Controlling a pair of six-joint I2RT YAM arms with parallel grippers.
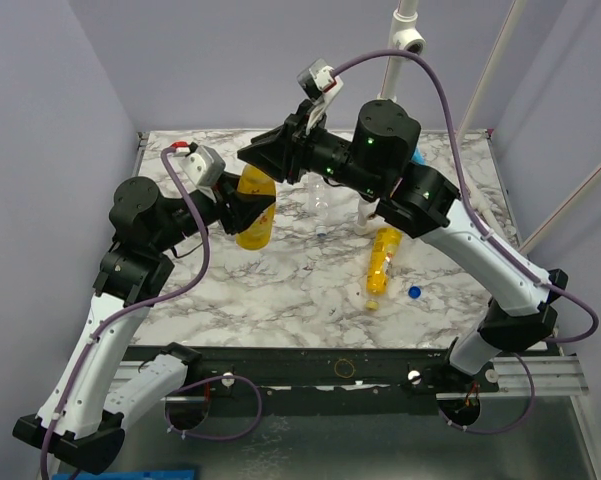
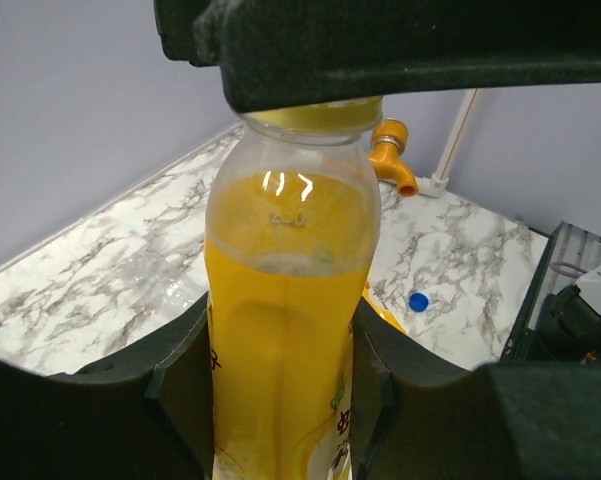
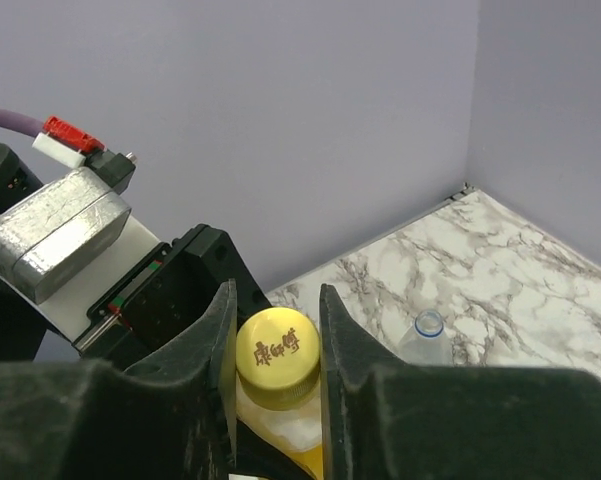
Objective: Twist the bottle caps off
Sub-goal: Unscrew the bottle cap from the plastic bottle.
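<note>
Marble-veined tabletop [image 1: 280, 290]; smooth clear bottle [image 2: 285, 300] of orange liquid held upright, long axis vertical. Left gripper [image 2: 280, 380] clamps its body; right gripper [image 3: 276, 335] pinches the round yellow cap [image 3: 277, 360].

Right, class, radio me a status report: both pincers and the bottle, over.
Left pincer clamped on yellow bottle. Right pincer shut on its yellow cap. Clear bottle nearby, apart, not blocking.

A white pipe [image 1: 392, 70] rises over the marble table [image 1: 280, 290].

Right pincer [image 3: 277, 335] clamped on yellow cap [image 3: 277, 357]
</note>
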